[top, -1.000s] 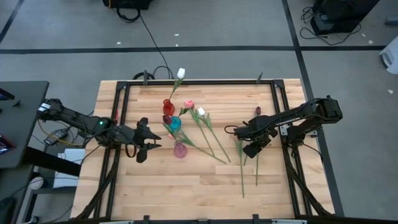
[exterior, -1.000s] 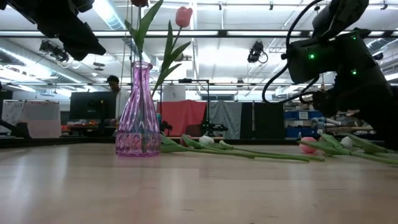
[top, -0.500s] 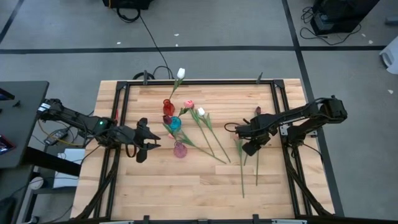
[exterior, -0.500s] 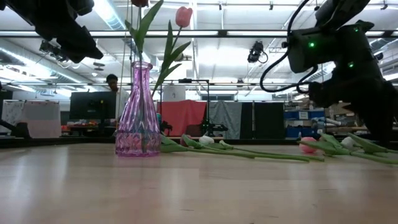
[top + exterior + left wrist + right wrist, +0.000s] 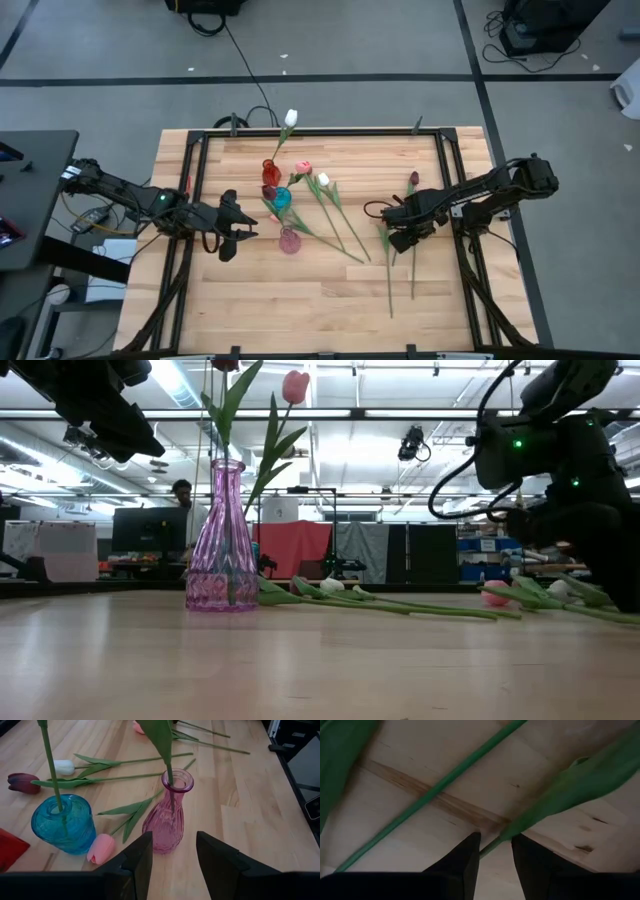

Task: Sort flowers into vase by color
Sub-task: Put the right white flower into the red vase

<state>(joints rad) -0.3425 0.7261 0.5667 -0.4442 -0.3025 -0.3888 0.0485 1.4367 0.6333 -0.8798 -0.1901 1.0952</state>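
Note:
Three vases stand left of centre: red [image 5: 270,170], blue [image 5: 282,198] and pink [image 5: 289,240], each with a stem in it. Loose tulips lie on the wood: a pink one [image 5: 303,168], a white one [image 5: 323,180] and a maroon one [image 5: 413,178], whose long stem runs toward the near edge. My left gripper [image 5: 243,222] is open and held above the table, facing the pink vase [image 5: 167,815]. My right gripper [image 5: 392,238] points down over the right-hand stems. It is open, with its fingers on either side of a green stem [image 5: 492,846], just above the table.
A second stem [image 5: 435,790] and a broad leaf [image 5: 560,795] lie close to my right gripper. A pink bud [image 5: 100,855] lies on the table beside the blue vase [image 5: 62,822]. Black frame rails run along the table's left and right sides [image 5: 455,200]. Bare wood lies toward the near edge.
My right gripper has rolled its wrist somewhat and come down slightly over the stems. Its fingers have stayed apart. The flowers and vases have not moved.

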